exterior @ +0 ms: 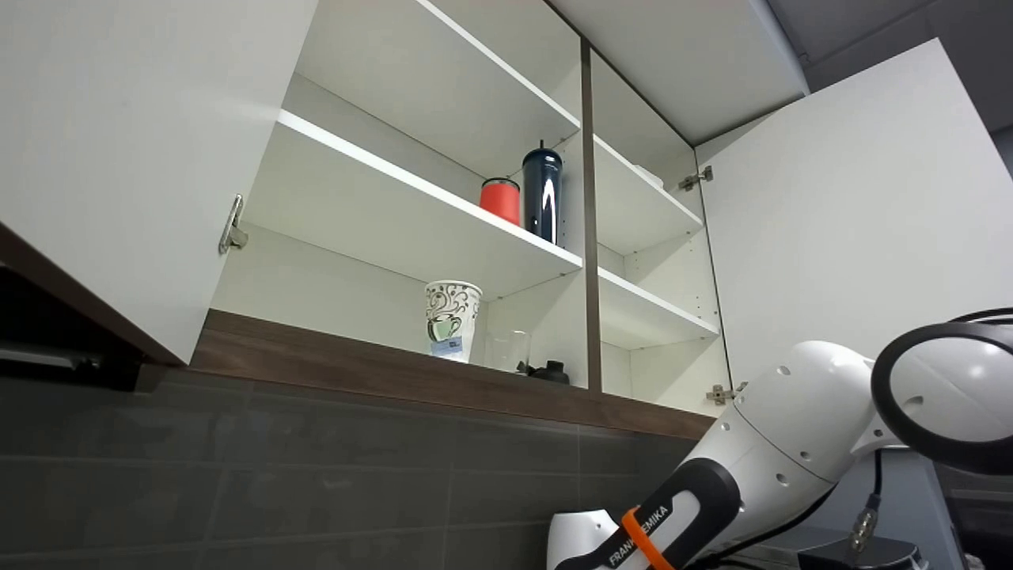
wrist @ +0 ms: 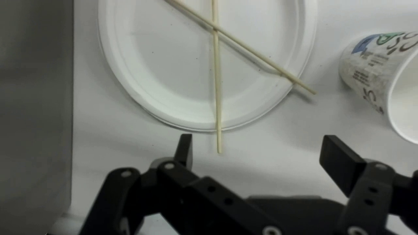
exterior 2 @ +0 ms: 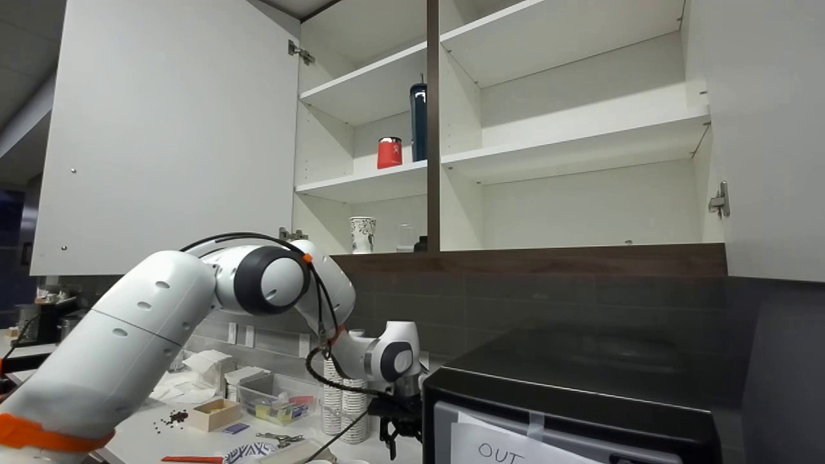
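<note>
My gripper (wrist: 259, 147) is open and empty above the white counter in the wrist view. A white plate (wrist: 183, 81) lies just ahead of the fingers. A thin wooden stick (wrist: 217, 91) lies on it, its near end past the rim and between the fingertips in the picture, not held. A second wooden stick (wrist: 254, 54) crosses it at an angle. A patterned paper cup (wrist: 369, 71) stands to the right. In an exterior view the gripper (exterior 2: 401, 433) hangs fingers down beside the black microwave (exterior 2: 573, 393), which partly hides it.
Open cabinet shelves above hold a red tumbler (exterior: 500, 204), a dark blue tumbler (exterior: 541, 194), a patterned cup (exterior: 451, 317) and a clear glass (exterior: 506, 350). Stacked cups (exterior 2: 354, 412) and a clear bin (exterior 2: 277, 412) stand near the gripper. The microwave's side (wrist: 36, 98) borders the wrist view's left.
</note>
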Motion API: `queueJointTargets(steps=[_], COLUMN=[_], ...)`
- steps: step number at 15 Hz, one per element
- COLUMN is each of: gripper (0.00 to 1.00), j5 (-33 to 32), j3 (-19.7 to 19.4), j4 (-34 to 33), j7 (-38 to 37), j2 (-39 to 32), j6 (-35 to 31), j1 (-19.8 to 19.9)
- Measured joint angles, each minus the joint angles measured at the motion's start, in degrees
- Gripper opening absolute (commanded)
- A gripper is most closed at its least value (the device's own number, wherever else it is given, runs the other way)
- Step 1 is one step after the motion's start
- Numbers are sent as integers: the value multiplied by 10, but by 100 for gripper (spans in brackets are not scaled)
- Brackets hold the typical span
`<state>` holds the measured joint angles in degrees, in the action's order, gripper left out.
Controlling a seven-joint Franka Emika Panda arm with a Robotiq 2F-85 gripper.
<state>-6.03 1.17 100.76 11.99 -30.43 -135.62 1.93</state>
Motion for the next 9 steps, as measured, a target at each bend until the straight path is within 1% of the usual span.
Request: queueJointTargets(steps=[6,9], gripper=[100,100], j5=[44,52], j3=[20,23], j4=[70,107], j7=[19,23], j2=[61,91], j6=[-1,-2], j1=[11,10])
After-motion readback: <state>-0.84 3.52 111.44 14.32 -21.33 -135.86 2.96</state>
